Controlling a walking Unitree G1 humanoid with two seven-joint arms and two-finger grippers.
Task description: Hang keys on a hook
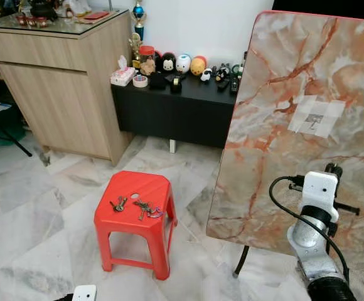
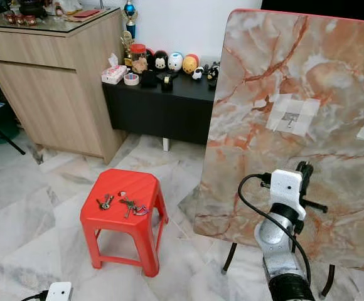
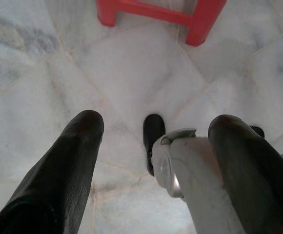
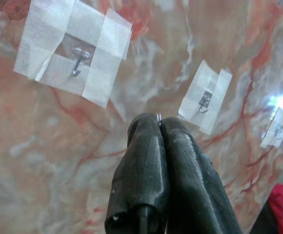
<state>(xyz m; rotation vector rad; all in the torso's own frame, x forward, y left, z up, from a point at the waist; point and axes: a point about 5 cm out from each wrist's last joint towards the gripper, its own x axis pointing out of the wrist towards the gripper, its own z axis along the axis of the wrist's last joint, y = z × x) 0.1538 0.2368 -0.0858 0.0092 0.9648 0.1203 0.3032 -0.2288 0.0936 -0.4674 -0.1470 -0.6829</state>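
Status of task: hanging not yet done. Two key bunches are seen lying on the red stool, and the hooks in view carry nothing.

Left claw (image 3: pixel 151 161): fingers held well apart, nothing between them; hung low over the marble floor (image 3: pixel 131 73), with the red stool (image 1: pixel 135 207) ahead of it.

Right claw (image 4: pixel 158 126): fingers pressed together, raised before the marble-patterned board (image 1: pixel 295 125). A small glint of wire ring (image 4: pixel 158 116) is noted at the fingertips; a key ring is pinched there.

Beyond the right claw: a taped hook (image 4: pixel 78 61) up on the board, a second taped hook (image 4: pixel 203 101) just past the fingertips, a third (image 4: pixel 277 129) farther along.

Keys: one bunch (image 1: pixel 118 204) and a second bunch (image 1: pixel 146 208) on the stool top, well apart from the right claw.

Remaining, by judgement: the keys on the ring in the right claw to be looped over a hook.
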